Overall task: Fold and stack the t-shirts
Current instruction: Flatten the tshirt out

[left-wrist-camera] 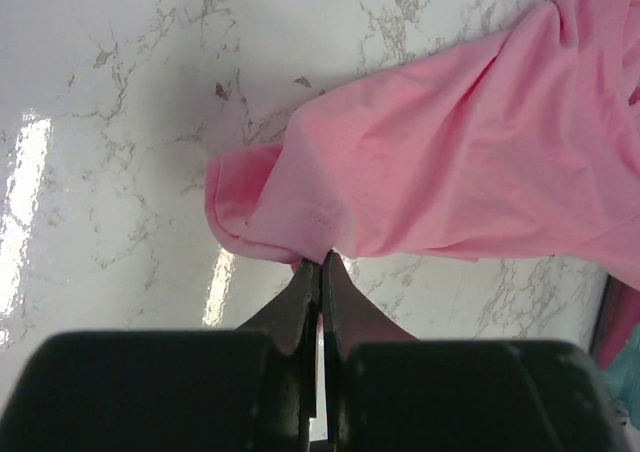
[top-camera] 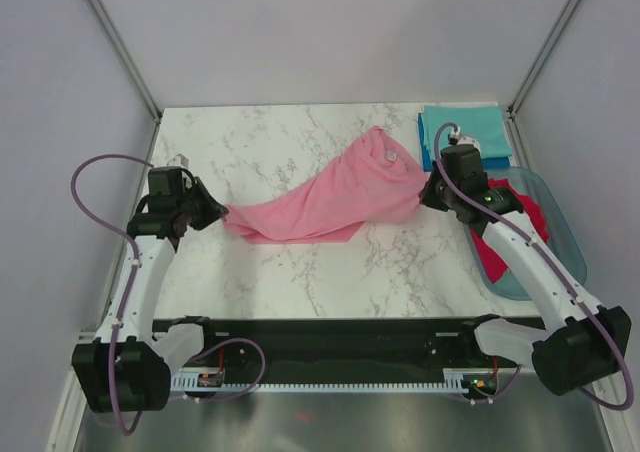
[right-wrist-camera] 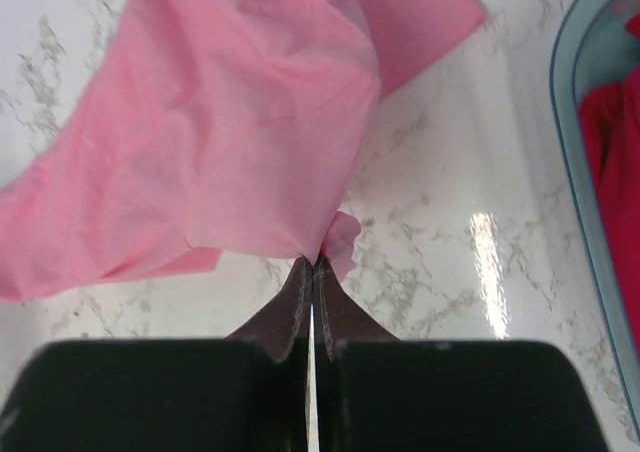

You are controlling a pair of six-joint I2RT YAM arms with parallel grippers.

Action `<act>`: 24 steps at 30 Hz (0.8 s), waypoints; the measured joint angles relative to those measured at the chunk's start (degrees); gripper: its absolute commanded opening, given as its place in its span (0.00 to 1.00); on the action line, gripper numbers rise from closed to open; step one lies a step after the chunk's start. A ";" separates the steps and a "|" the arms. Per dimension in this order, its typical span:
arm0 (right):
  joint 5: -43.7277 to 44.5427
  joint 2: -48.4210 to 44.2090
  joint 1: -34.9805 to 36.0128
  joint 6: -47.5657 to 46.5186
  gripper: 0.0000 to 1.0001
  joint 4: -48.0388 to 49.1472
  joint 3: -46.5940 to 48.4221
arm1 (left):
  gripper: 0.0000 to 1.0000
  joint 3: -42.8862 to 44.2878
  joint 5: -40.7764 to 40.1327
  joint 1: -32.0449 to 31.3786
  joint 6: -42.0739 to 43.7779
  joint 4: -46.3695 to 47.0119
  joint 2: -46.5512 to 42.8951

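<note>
The light pink t-shirt (top-camera: pixel 330 197) hangs stretched between both grippers above the marble table (top-camera: pixel 300 272). My left gripper (top-camera: pixel 218 212) is shut on its left corner; in the left wrist view the gripper (left-wrist-camera: pixel 321 257) pinches the cloth (left-wrist-camera: pixel 450 172). My right gripper (top-camera: pixel 428 194) is shut on the right edge; in the right wrist view the gripper (right-wrist-camera: pixel 313 262) pinches the cloth (right-wrist-camera: pixel 230 132). A crimson red t-shirt (top-camera: pixel 525 222) lies in the clear tub (top-camera: pixel 560 222). Folded teal and blue shirts (top-camera: pixel 470 130) lie at the back right.
The clear bluish tub stands at the right table edge, under my right arm; its rim shows in the right wrist view (right-wrist-camera: pixel 570 152). White walls enclose the table on three sides.
</note>
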 measured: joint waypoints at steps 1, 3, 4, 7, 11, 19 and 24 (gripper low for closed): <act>0.00 1.14 0.00 0.07 0.03 0.20 2.03 | 0.02 0.00 -0.26 0.00 0.00 0.02 0.63; -0.04 5.11 0.00 0.07 0.05 1.29 5.11 | 0.02 0.00 -1.11 0.00 0.02 0.04 2.25; -0.13 8.24 0.02 -0.09 0.06 2.05 6.45 | 0.02 0.00 -1.51 0.00 0.00 0.00 3.19; -1.16 16.33 0.00 -0.31 0.06 3.91 7.74 | 0.02 0.00 -2.95 0.00 0.00 0.00 5.31; -2.67 29.62 0.00 -1.60 0.06 4.72 10.23 | 0.02 0.02 -3.93 0.00 0.02 0.07 7.30; -2.40 44.50 0.00 -5.33 0.38 2.51 22.60 | 0.02 1.05 -3.85 0.00 -0.44 1.03 13.25; 0.04 43.41 -0.28 -8.26 0.44 0.15 25.33 | 0.02 1.05 -3.26 0.00 -0.70 1.38 14.45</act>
